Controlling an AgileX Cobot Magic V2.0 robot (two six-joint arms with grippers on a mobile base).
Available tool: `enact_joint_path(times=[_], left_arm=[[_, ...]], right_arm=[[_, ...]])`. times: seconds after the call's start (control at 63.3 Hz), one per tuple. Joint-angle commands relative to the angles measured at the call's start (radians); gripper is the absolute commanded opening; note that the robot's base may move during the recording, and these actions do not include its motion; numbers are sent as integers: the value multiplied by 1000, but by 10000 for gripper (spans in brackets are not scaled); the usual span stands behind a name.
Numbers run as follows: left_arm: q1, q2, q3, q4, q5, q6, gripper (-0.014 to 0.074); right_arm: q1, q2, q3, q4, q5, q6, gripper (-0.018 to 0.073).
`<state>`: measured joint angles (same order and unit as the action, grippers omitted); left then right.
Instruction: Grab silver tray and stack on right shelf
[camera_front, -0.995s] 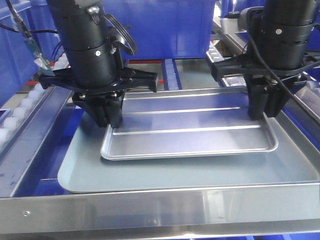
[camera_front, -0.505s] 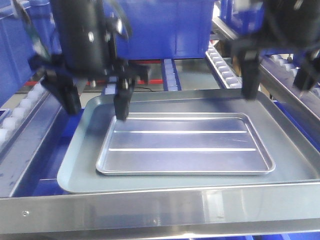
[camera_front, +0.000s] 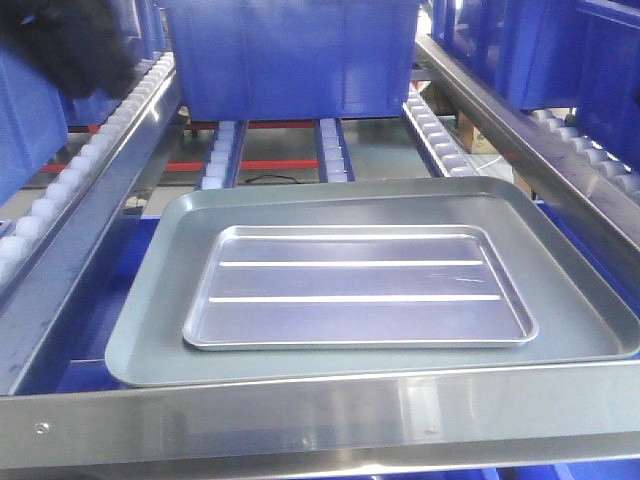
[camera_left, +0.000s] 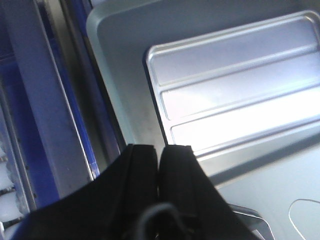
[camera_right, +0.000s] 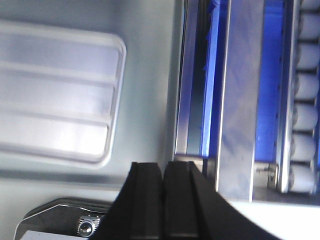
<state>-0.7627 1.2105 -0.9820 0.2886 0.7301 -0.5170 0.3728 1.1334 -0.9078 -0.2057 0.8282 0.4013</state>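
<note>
Shiny ridged silver tray (camera_front: 358, 290): stacked inside larger dull grey-green tray (camera_front: 150, 300) on shelf. Left tool (camera_left: 159, 162), right tool (camera_right: 162, 175): pinched empty. Task apparently complete.

Front view above silver tray (camera_front: 358, 290); wrist views (closer) slantwise down

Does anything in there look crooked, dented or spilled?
Nothing much stands out. The silver tray lies flat inside the larger grey tray on the rack, turned only slightly off square to it. No dents or spills show. Both grippers are clear of it, their fingers closed together.
</note>
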Motion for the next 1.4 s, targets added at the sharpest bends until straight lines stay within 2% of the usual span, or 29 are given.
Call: enact_joint_path(times=[0.0, 0.111, 0.268, 0.442, 0.631, 0.774, 1.294, 1.389], left_arm=[[-10, -115, 117, 22, -167, -6, -94], [-10, -217, 292, 39, -276, -6, -94], [-10, -371, 466, 44, -395, -6, -94], [-10, -575, 542, 48, -404, -5, -94], [-10, -754, 552, 62, -388, -5, -94], [-10, -808, 552, 63, -388, -5, -94], [-10, -808, 552, 60, -390, -5, -94], [-10, -813, 552, -29, -391, 13, -94]], right_arm=[[-3, -108, 93, -24, -121, -11, 55], [-3, -231, 247, -24, -207, -31, 55], [-1, -425, 394, -24, -285, -51, 55], [-1, -662, 428, -24, -283, -51, 55], [-1, -877, 428, -24, -295, -51, 55], [-1, -926, 428, -24, -295, -51, 55], [-1, -924, 428, -24, -295, -51, 55], [-1, -924, 428, -24, -295, -51, 55]])
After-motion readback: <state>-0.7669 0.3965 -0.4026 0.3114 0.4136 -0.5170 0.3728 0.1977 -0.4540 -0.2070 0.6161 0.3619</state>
